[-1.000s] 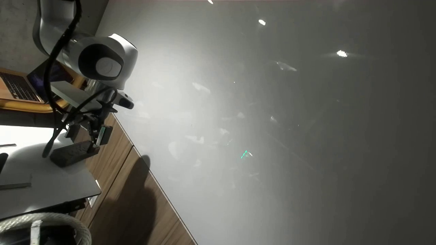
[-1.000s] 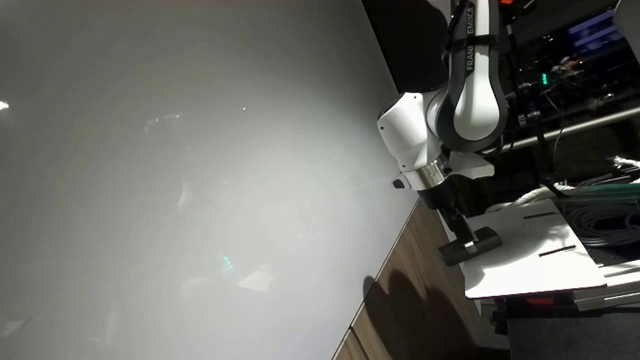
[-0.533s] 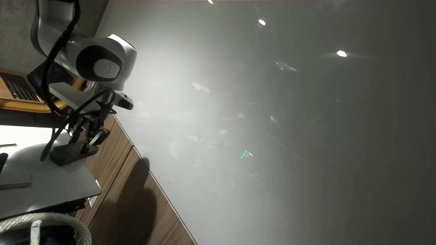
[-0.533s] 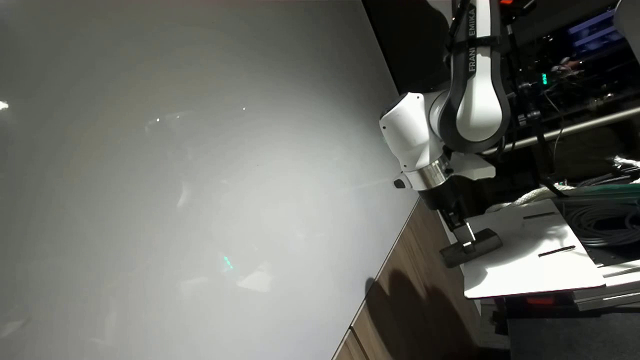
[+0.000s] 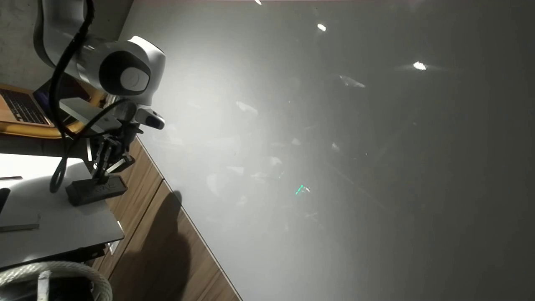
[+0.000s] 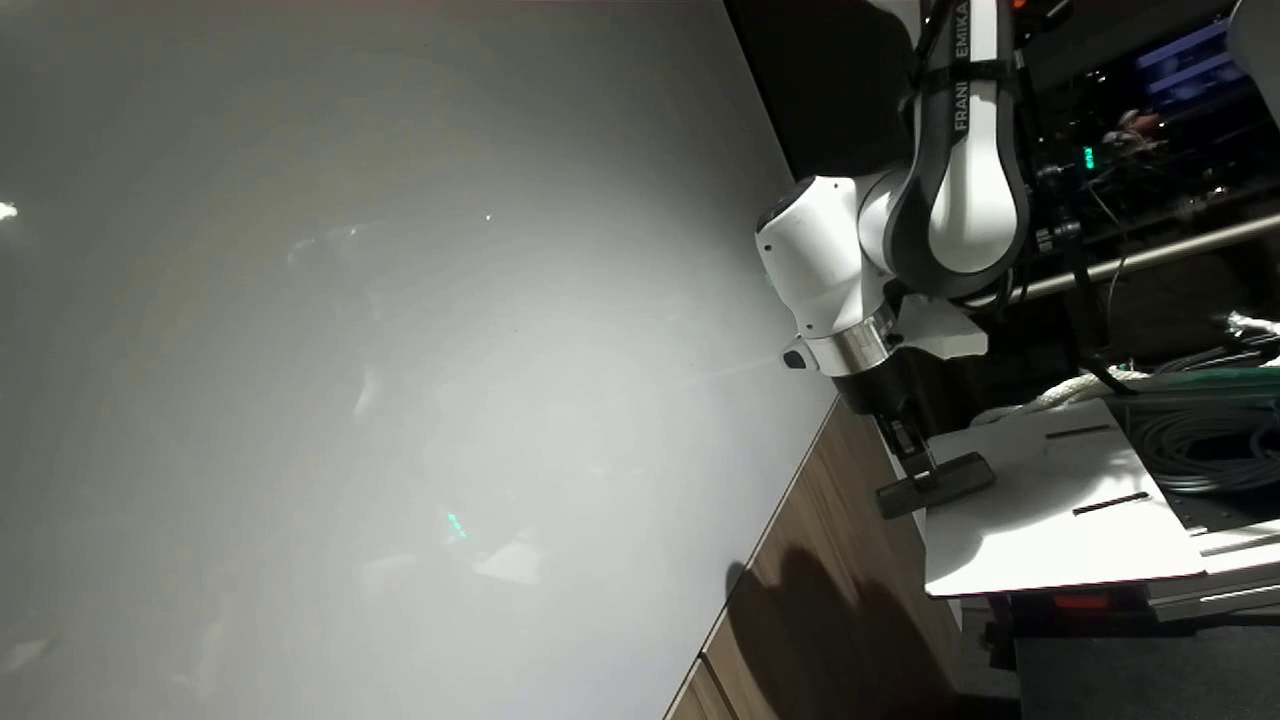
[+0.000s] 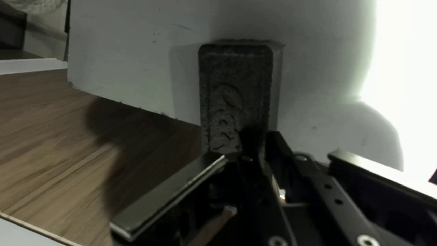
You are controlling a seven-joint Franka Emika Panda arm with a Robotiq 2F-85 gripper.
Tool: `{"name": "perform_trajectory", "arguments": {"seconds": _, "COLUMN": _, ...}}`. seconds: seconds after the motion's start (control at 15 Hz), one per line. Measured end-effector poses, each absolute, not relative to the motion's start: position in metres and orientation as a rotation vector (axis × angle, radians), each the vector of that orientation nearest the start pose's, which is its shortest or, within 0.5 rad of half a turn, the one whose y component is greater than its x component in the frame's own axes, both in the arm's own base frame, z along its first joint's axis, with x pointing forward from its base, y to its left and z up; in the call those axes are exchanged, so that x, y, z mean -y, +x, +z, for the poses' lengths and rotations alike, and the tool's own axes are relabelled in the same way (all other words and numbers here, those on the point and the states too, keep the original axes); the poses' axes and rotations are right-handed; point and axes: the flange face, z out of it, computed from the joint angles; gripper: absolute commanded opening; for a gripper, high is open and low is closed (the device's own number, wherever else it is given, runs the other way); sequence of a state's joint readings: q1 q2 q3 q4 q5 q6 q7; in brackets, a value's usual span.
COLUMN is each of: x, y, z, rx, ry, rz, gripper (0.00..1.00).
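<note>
A dark grey, rounded rectangular block point(image 7: 232, 82) shows its marked face in the wrist view, with lettering on it. My gripper point(image 7: 262, 147) is shut on one edge of the block, one finger over the marked face and the other along its side. The block's lower end is partly hidden behind the fingers. In both exterior views the block point(image 5: 94, 193) lies crosswise under the gripper point(image 5: 101, 179), on a white panel point(image 5: 62, 230). The same block point(image 6: 965, 480) sticks out on either side of the fingertips.
A large glossy grey surface point(image 5: 334, 167) borders a strip of wood point(image 5: 142, 234). Dark slots mark the white panel point(image 6: 1060, 555). An open laptop point(image 5: 25, 106) lies beyond the arm, and a thick pale rope point(image 5: 79, 269) curls below the panel.
The jaws have gone from open to shut on the block. The gripper has hardly moved in the exterior views, and the block has turned a little.
</note>
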State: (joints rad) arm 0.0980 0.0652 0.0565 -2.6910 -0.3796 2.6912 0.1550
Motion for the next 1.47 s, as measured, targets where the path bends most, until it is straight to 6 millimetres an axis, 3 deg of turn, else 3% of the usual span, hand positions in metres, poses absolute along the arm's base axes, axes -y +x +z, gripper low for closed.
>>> {"name": "perform_trajectory", "arguments": {"seconds": 0.93, "x": -0.074, "y": 0.388, "z": 0.209, "rx": 0.401, "ry": -3.351, "rz": 0.145, "gripper": 0.02}}
{"name": "perform_trajectory", "arguments": {"seconds": 1.0, "x": -0.077, "y": 0.388, "z": 0.210, "rx": 0.394, "ry": -3.359, "rz": 0.151, "gripper": 0.35}}
{"name": "perform_trajectory", "arguments": {"seconds": 1.07, "x": -0.081, "y": 0.389, "z": 0.211, "rx": 0.391, "ry": -3.367, "rz": 0.156, "gripper": 0.36}}
{"name": "perform_trajectory", "arguments": {"seconds": 1.47, "x": -0.096, "y": 0.392, "z": 0.216, "rx": 0.378, "ry": -3.401, "rz": 0.177, "gripper": 0.79}}
